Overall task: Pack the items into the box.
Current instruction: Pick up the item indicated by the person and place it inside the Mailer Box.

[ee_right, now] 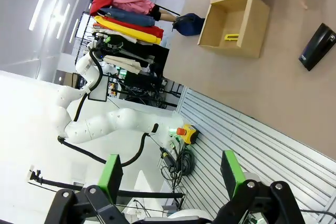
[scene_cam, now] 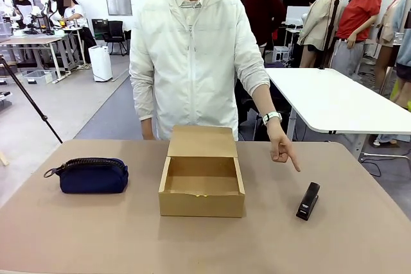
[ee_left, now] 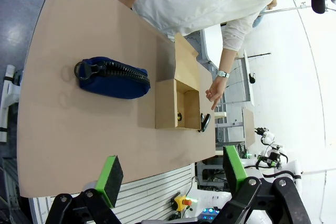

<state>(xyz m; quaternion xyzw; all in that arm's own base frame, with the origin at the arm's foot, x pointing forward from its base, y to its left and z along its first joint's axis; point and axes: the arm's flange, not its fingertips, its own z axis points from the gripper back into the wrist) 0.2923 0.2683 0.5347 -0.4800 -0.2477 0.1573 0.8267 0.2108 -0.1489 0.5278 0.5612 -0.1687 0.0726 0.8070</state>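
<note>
The brown cardboard box (scene_cam: 201,187) stands open in the middle of the table with its lid flap folded back toward the person. A navy-blue zip pouch (scene_cam: 91,175) lies to its left, pull loop pointing left. Right of the box lies a small black stapler (scene_cam: 308,201), and the person's hand (scene_cam: 282,149) points a finger down at it. In the left wrist view the pouch (ee_left: 111,78), box (ee_left: 177,101) and stapler (ee_left: 204,123) sit far beyond my open left gripper (ee_left: 170,174). My right gripper (ee_right: 170,174) is open too, well back from the stapler (ee_right: 317,46) and box (ee_right: 237,17).
A person in a white jacket (scene_cam: 192,56) stands at the far edge of the brown table (scene_cam: 96,235), directly behind the box. A white table (scene_cam: 334,97) stands behind at the right. The other white arm (ee_right: 97,124) shows off the table's edge in the right wrist view.
</note>
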